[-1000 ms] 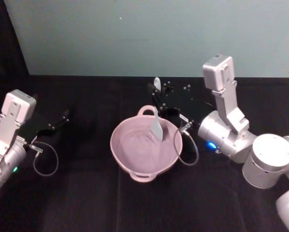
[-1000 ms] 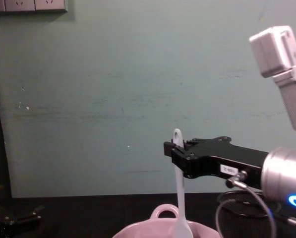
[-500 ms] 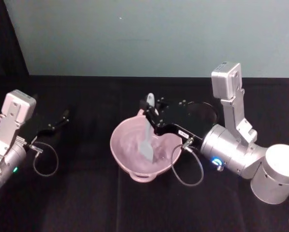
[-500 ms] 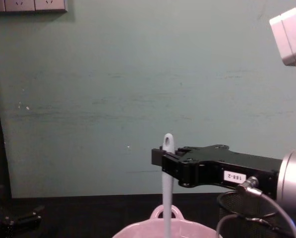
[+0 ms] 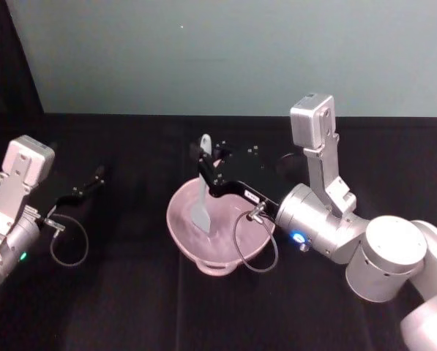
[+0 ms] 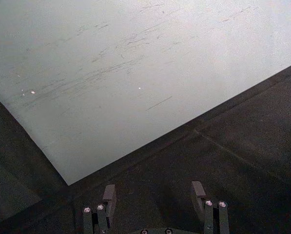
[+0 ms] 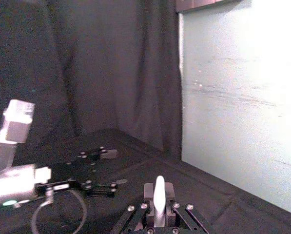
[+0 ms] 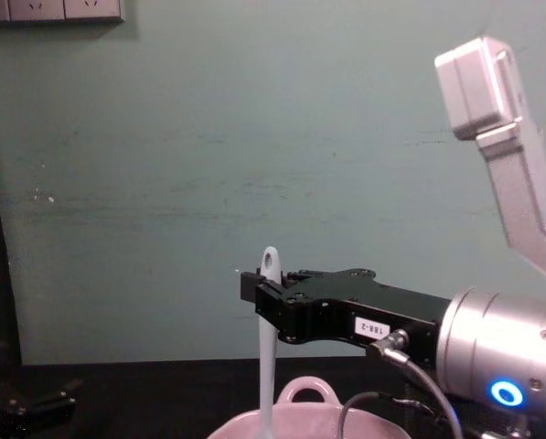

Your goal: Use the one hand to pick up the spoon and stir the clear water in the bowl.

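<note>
The pale pink bowl (image 5: 222, 252) with a wavy rim sits in the middle of the black table; its far loop handle (image 8: 305, 391) shows in the chest view. My right gripper (image 5: 207, 172) reaches over the bowl's left side and is shut on the white spoon (image 5: 202, 197), high on its handle. The spoon stands nearly upright, blade down inside the bowl, hole end (image 8: 270, 260) poking above the fingers. In the right wrist view the spoon's handle tip (image 7: 159, 192) rises between the shut fingers. My left gripper (image 5: 86, 184) rests parked at the table's left, fingers (image 6: 109, 195) spread open.
The table is covered in black cloth (image 5: 130, 307) and a pale green wall (image 5: 225, 51) stands behind it. A grey cable loop (image 5: 253, 245) hangs from the right wrist over the bowl's right rim. A dark curtain (image 7: 87, 73) closes off the far left.
My right gripper has carried the spoon leftward across the bowl, from the right side through the middle to the left side. The right forearm has swung left. The left arm has stayed still.
</note>
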Controlling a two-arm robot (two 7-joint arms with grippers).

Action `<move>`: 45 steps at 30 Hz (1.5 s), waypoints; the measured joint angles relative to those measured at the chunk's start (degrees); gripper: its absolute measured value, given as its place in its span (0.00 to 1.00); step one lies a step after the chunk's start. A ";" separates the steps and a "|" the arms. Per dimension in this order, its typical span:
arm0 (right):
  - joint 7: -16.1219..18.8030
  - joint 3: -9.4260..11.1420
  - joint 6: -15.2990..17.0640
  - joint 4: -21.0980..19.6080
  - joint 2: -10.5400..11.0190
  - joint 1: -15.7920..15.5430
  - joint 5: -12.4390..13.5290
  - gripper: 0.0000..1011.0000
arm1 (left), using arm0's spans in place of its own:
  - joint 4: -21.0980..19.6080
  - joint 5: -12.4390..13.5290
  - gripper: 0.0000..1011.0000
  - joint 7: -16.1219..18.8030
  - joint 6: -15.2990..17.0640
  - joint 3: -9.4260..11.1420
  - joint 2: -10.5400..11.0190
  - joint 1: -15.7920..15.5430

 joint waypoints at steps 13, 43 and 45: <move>-4.06 1.76 -5.09 6.71 -2.89 2.66 -5.03 0.13 | 0.00 0.00 1.00 0.00 0.00 0.00 0.00 0.00; 1.60 3.08 4.26 -4.61 2.22 -2.74 1.64 0.12 | 0.00 0.00 1.00 0.00 0.00 0.00 0.00 0.00; 1.59 2.52 4.29 -4.06 1.93 -2.26 1.71 0.13 | 0.00 0.00 1.00 0.00 0.00 0.00 0.00 0.00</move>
